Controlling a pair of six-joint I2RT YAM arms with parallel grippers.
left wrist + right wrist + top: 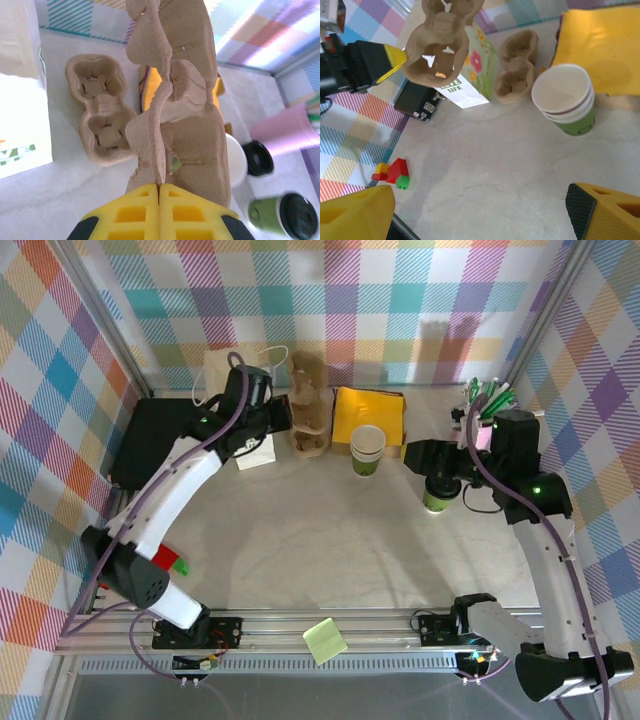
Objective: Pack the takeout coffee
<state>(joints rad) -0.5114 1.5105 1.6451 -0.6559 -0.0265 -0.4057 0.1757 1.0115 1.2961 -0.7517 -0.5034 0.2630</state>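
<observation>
Stack of paper cups (367, 450) sits far-centre on tabletop (300, 540), just beside yellow pad (368, 412). Light, thin-walled, open top, likely crushes easily; grip low on green band. Right hand (480, 215) spread, empty. Left hand (159, 192) pinching pulp carrier (175, 100).

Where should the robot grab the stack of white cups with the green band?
Grip the stack around its wall just under the rim, coming level from the right, where the open right tool is. It stands upright and tapers downward, so a high grip likely holds; a carrier sits on its left.
</observation>
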